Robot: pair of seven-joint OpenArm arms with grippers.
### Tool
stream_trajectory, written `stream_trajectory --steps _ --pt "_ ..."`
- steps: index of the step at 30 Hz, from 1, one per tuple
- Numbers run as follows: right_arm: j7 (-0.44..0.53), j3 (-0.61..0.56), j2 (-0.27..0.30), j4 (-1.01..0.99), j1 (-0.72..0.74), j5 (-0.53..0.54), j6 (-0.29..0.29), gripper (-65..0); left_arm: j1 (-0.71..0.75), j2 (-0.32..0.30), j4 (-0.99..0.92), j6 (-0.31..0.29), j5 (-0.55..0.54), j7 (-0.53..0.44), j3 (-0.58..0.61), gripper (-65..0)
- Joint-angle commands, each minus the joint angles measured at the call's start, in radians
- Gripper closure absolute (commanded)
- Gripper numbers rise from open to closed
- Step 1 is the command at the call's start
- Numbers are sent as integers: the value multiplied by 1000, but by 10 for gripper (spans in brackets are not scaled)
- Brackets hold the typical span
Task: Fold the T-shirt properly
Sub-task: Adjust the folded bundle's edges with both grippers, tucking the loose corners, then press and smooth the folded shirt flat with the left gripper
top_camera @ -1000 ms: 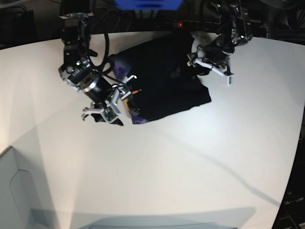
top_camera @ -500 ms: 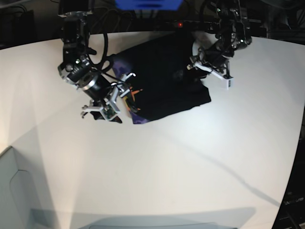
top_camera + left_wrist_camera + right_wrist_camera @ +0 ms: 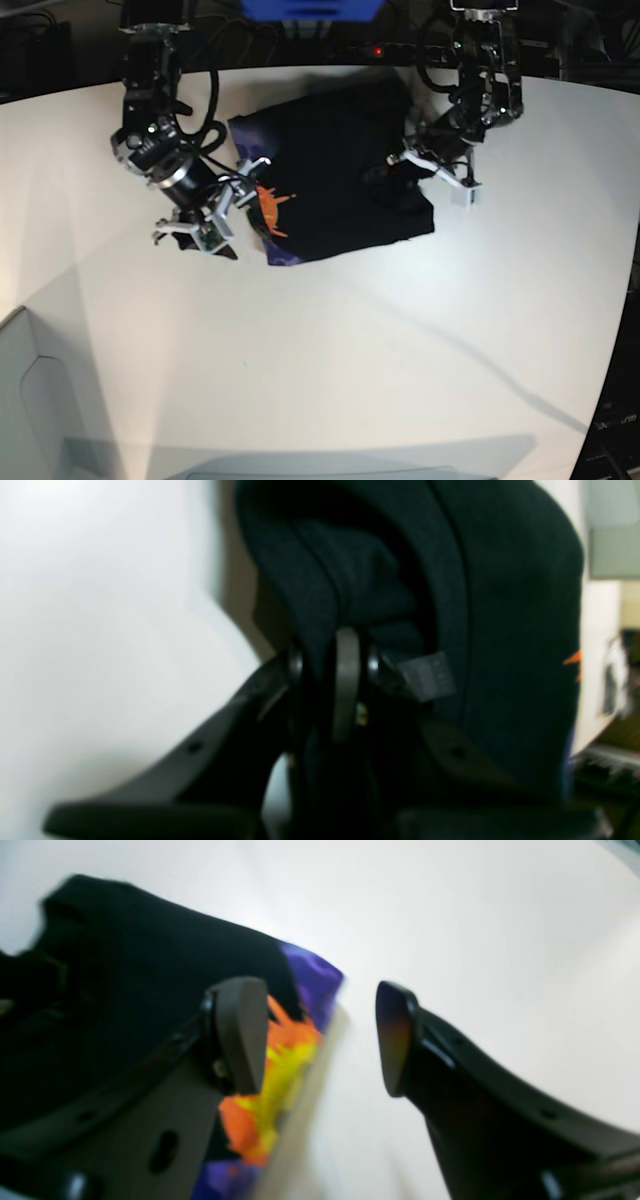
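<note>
Left end effector is pinching the T-shirt; right end effector is hovering spread wide beside its printed edge.

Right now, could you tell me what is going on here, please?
A two-armed robot is folding a crumpled black cloth T-shirt on a white table. The left gripper pinches a bunched fold of it. The right gripper is open beside the edge with the orange and purple print, holding nothing.
</note>
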Motion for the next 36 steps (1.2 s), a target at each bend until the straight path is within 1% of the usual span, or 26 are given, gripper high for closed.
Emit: stream_trajectory --steps 1,6,10,12,16,17,19,22,25,32,36 --pt "29 6 -4 17 9 14 13 -348 -4 -15 -11 41 100 40 35 0" --pt "29 78 -2 17 7 14 13 -348 -96 -111 -12 41 192 42 254 0" --pt "29 170 -5 17 7 14 13 -345 -237 -196 -35 39 302 37 490 0" --pt "29 216 -7 17 7 14 13 -344 -329 -211 -69 39 361 37 613 0" --pt "29 312 -7 17 7 15 13 -344 -481 -206 -136 39 467 36 805 0" --pt "29 336 -7 17 7 15 13 -344 -522 -202 -156 39 493 34 856 0" --pt "29 381 -7 17 7 15 13 -344 -599 -173 -193 39 532 10 945 0" --pt "27 454 -17 17 -10 15 13 -344 -699 -134 -281 39 597 -86 1083 0" --pt "27 513 -22 23 -20 15 13 -344 -769 -75 -357 39 658 -161 1204 0" --pt "27 592 -22 23 -62 20 13 -344 -854 44 -454 38 806 -188 1408 0" --pt "27 631 -50 23 -62 17 13 -344 -866 96 -459 38 908 -190 1474 0"
